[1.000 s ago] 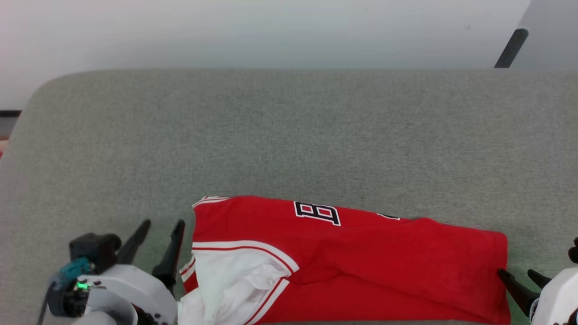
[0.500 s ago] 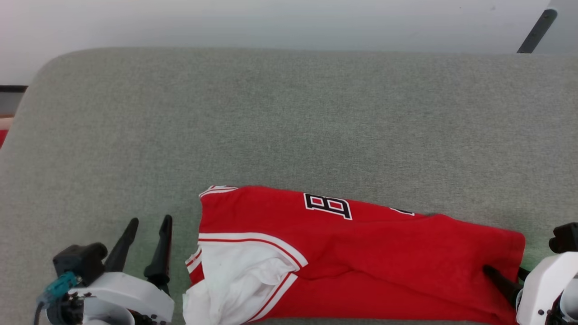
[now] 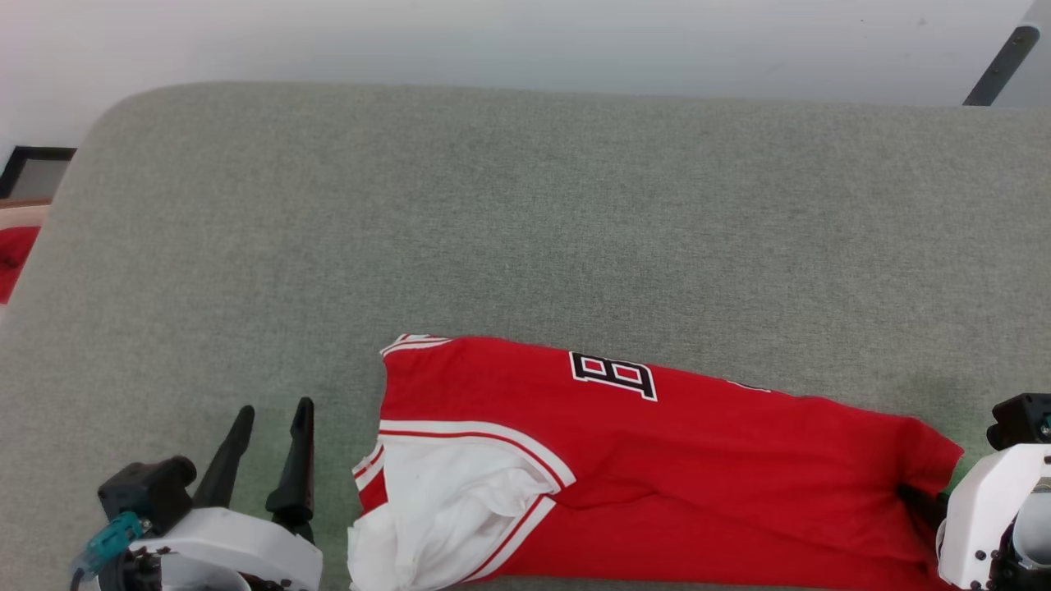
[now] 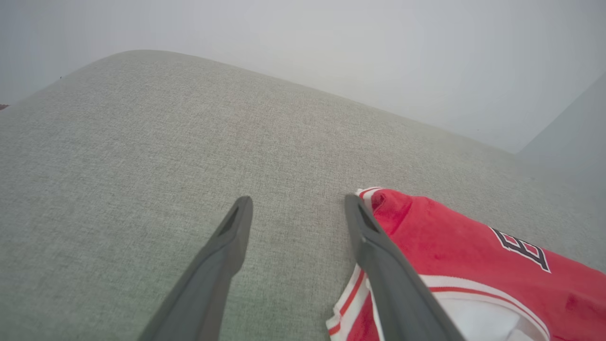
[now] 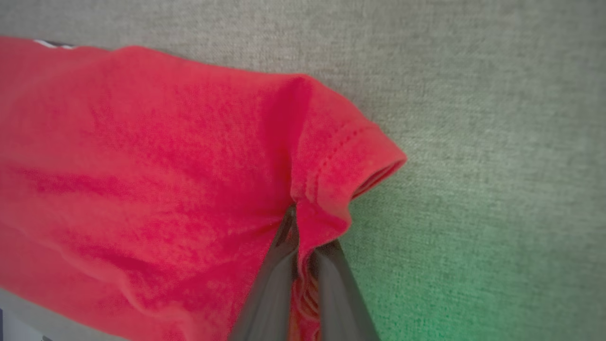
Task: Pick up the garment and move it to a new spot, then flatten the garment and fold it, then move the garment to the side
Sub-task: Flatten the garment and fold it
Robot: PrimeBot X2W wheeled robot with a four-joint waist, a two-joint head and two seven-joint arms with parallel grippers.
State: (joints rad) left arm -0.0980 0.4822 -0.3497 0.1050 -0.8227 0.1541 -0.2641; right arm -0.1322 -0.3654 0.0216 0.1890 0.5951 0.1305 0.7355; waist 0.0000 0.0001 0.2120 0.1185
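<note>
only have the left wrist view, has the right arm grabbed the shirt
observer: yes, the right gripper is shut on the shirt, red hem bunched between its jaws
operator: which end is that
observer: the plain red end, opposite the white sleeve, by the head view
operator: is my left arm touching cloth
observer: no, head view shows the left gripper open, bare grey cushion between it and the sleeve

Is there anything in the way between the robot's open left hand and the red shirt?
No, nothing visible. Just bare grey cushion lies between the left gripper and the garment at its white-trimmed sleeve end, and they are close together. The right gripper is shut on the garment's other end.
</note>
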